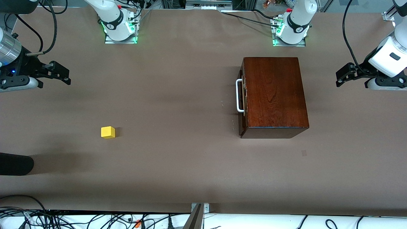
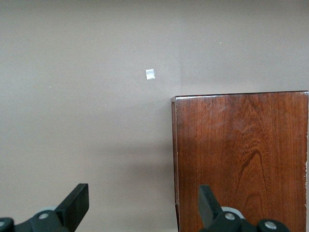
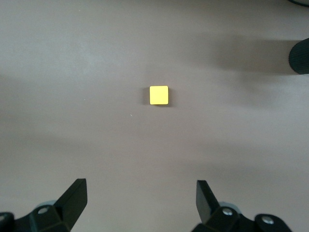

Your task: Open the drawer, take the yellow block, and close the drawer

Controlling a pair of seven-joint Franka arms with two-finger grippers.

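Note:
The dark reddish-brown wooden box (image 1: 275,95) stands toward the left arm's end of the table. Its drawer is pushed in, and the white bar handle (image 1: 239,96) faces the right arm's end. The box top (image 2: 241,159) also fills part of the left wrist view. The yellow block (image 1: 107,132) sits on the bare table toward the right arm's end, well apart from the box; the right wrist view shows the yellow block (image 3: 159,95) too. My right gripper (image 1: 65,75) (image 3: 140,191) hovers open and empty over the table. My left gripper (image 1: 341,76) (image 2: 143,195) hangs open and empty beside the box.
A black rounded object (image 1: 16,165) (image 3: 300,55) juts in at the right arm's end, nearer the front camera than the block. A small pale patch (image 1: 304,153) (image 2: 150,74) marks the table near the box. Cables (image 1: 95,219) lie along the front edge.

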